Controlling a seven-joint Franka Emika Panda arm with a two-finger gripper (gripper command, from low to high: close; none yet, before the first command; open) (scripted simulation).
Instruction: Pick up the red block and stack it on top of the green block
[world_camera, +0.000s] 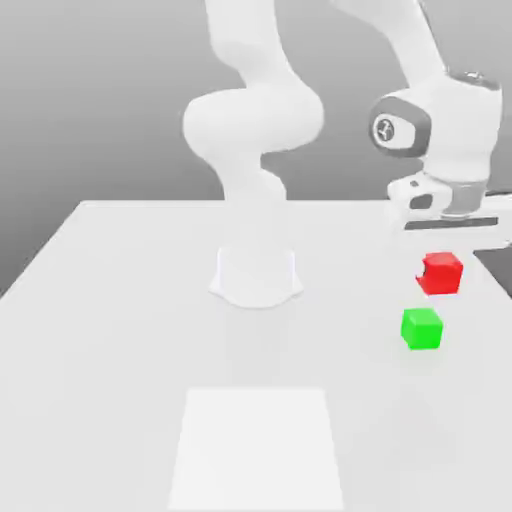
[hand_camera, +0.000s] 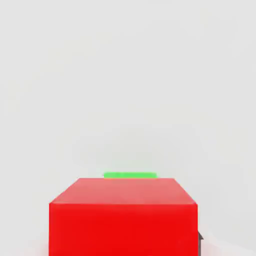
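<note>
The red block sits between the fingers of my gripper, which is shut on it, at the exterior view's right side of the white table. A pale finger covers part of the block's left face. The green block rests on the table just in front of the red one and slightly to the exterior view's left, apart from it. In the hand view the red block looms close, and a thin strip of the green block shows past its top edge. I cannot tell whether the red block is off the table.
The arm's white base stands mid-table, to the exterior view's left of the blocks. A paler square patch marks the table's near side. The table's right edge runs close to the blocks.
</note>
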